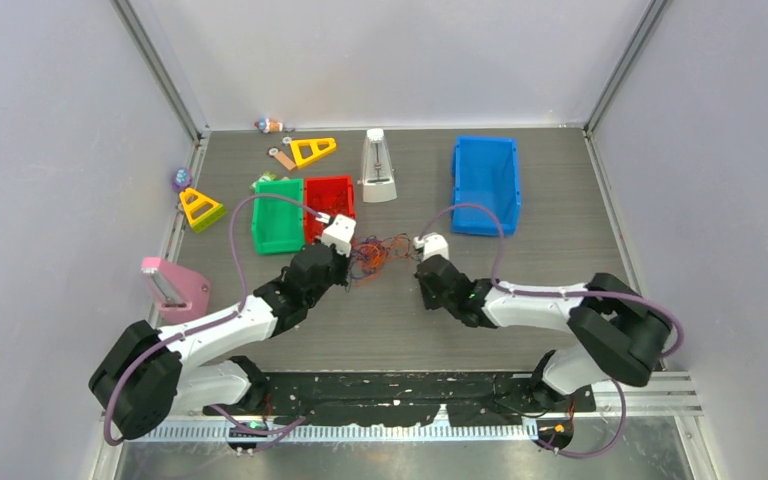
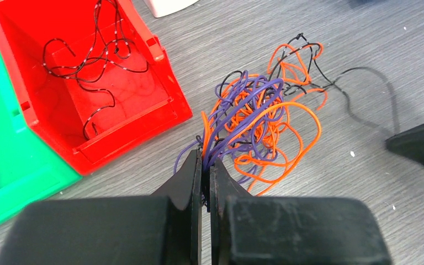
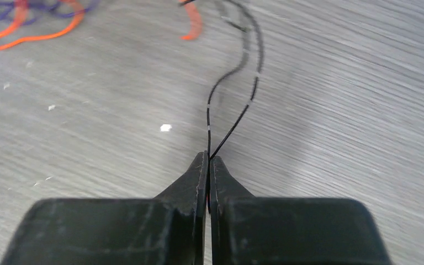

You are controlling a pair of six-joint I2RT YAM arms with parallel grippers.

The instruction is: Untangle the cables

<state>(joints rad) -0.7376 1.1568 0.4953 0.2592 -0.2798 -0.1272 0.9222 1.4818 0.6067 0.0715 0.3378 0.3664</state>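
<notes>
The cables [image 1: 380,250] lie as a small clump of orange, purple and black strands on the grey table between my two grippers. In the left wrist view the clump [image 2: 259,118] spreads just beyond my left gripper [image 2: 206,157], which is shut on a bundle of purple and orange strands at its near edge. My left gripper [image 1: 352,263] sits at the clump's left side. My right gripper [image 3: 208,157] is shut on a thin black cable [image 3: 208,116] that trails away toward the clump. It [image 1: 418,268] sits just right of the clump.
A red bin [image 2: 172,88] next to the clump holds a loose black speckled cable [image 2: 77,67]. Beside the red bin [image 1: 330,182] stands a green bin [image 1: 276,245]. At the back are a blue bin [image 1: 483,142], a white metronome-like object [image 1: 378,167] and yellow triangles [image 1: 312,150].
</notes>
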